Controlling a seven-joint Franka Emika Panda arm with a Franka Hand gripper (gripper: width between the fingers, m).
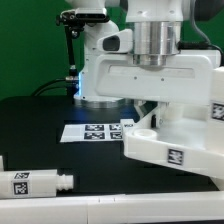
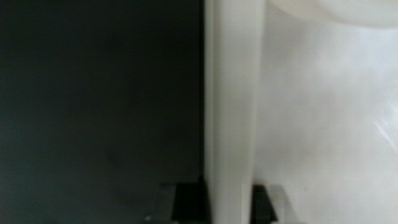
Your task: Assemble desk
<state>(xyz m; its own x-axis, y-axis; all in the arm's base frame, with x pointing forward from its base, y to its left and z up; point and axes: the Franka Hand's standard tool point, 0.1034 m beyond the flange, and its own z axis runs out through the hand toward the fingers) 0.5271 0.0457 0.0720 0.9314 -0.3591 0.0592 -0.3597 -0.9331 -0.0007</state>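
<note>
The tabletop panel (image 1: 175, 150) sits tilted right under the gripper (image 1: 147, 114), its edge between the fingers (image 2: 185, 200), the marker board (image 1: 95, 130) lying near the gripper toward the exterior view's left and a loose leg (image 1: 35, 183) well apart, further left.

Marker board (image 1: 95, 131) (flat) on black table (image 1: 40, 130)

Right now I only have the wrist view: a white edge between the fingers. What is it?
Observer: The tabletop; the gripper is shut on its edge, near its end toward the exterior view's left.
Operator: Loose legs?
Observer: One leg lies flat at the exterior view's left, apart from the tabletop.
Operator: Marker board?
Observer: The marker board lies flat, farther from the exterior camera than the leg.
</note>
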